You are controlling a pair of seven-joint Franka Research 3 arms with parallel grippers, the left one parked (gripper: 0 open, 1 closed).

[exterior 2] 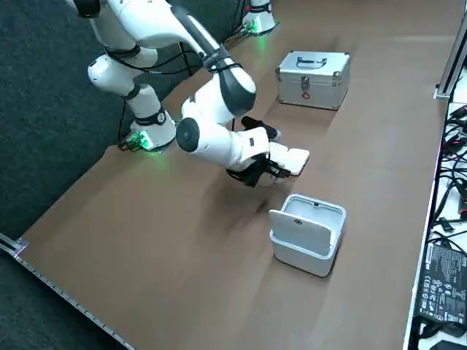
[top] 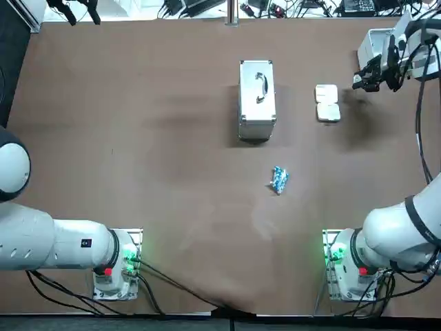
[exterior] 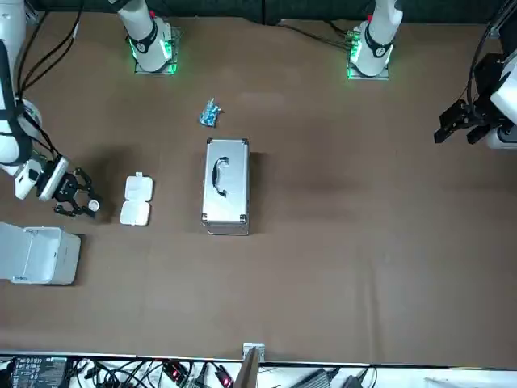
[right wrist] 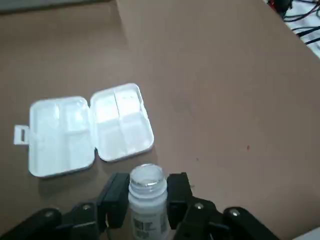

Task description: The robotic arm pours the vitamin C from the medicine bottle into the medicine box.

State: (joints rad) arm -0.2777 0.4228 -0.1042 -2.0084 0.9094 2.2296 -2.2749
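Note:
The white medicine box (right wrist: 90, 130) lies open on the brown table, its two halves flat and their compartments showing. My right gripper (right wrist: 146, 192) is shut on a small white medicine bottle (right wrist: 146, 202), whose uncapped mouth points toward the box, a short way from its edge. In the top view the gripper (top: 365, 77) hovers just right of the box (top: 327, 103). The front view shows the gripper (exterior: 77, 202) beside the box (exterior: 136, 200). In the right side view the gripper (exterior 2: 263, 171) partly hides the box (exterior 2: 294, 157).
A silver metal case (top: 257, 100) with a handle stands left of the box. A blue packet (top: 278, 180) lies nearer the arm bases. A white open bin (exterior 2: 306, 233) sits at the table's far right corner, close behind the gripper.

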